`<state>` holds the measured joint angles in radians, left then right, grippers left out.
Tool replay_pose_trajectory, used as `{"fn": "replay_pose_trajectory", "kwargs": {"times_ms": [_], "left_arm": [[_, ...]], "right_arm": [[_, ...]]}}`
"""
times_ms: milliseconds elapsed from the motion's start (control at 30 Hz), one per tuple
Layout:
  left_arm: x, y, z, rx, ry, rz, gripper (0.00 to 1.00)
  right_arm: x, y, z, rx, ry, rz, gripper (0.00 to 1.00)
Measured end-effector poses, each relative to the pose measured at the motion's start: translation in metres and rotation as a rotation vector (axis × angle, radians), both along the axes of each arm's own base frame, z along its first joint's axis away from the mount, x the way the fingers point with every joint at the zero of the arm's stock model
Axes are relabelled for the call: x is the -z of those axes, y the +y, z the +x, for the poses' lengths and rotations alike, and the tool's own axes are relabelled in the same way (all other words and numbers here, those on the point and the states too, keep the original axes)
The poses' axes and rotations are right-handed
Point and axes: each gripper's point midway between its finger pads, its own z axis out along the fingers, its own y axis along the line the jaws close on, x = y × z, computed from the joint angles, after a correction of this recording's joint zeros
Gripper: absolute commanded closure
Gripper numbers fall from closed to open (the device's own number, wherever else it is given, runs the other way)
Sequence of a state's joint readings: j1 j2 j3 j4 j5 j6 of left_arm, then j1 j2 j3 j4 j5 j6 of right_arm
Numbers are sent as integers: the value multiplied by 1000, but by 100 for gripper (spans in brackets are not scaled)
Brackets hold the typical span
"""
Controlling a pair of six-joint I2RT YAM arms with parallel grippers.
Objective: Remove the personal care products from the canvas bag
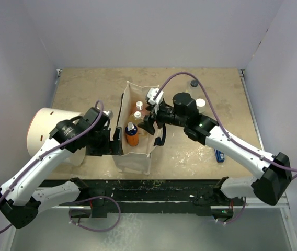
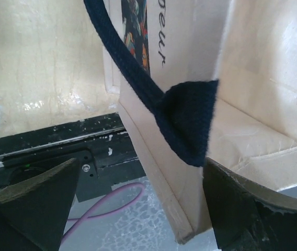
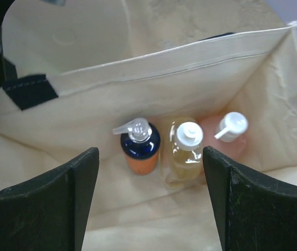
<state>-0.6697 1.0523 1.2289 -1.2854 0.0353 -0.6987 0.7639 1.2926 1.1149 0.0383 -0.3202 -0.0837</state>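
Note:
The beige canvas bag (image 1: 140, 154) stands open at the table's middle. Inside stand the orange-and-dark-blue pump bottle (image 3: 140, 146), the clear yellowish white-capped bottle (image 3: 186, 151) and the pink pump bottle (image 3: 227, 133); all three also show in the top view, the orange one nearest (image 1: 132, 135). My right gripper (image 3: 151, 201) is open and empty, held over the bag's mouth above these bottles (image 1: 151, 124). My left gripper (image 2: 143, 209) is open, its jaws straddling the bag's left wall (image 2: 169, 172) below the black strap patch (image 2: 187, 120). A white cap (image 1: 200, 103) and a black cap (image 1: 194, 82) show on the table behind the right arm.
A large white cylinder (image 1: 46, 129) lies at the left beside my left arm. A flat blue-and-black tool (image 1: 219, 155) lies on the table at the right, under my right arm. White walls close in the table on three sides.

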Motion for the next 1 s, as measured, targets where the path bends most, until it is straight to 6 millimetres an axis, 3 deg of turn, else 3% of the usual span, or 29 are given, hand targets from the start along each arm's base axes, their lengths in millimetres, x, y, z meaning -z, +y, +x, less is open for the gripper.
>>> {"fn": "replay_pose_trajectory", "kwargs": {"times_ms": [200,433,767,1000], "left_arm": [[28,-3,-12,4,74,-17,1],[50,-8,-19,-4,132,-35,1],[49,-8,-18,-9,120,-41,1],[41,-7,-12,-16,89,-34,1]], "right_arm": [[48,10,-20,-130,0,-103,16],[120,12,-36,-194,58,-229,16],[137,36,-15,-184,60,-214,12],[162,53,-6,-171,89,-197,12]]}}
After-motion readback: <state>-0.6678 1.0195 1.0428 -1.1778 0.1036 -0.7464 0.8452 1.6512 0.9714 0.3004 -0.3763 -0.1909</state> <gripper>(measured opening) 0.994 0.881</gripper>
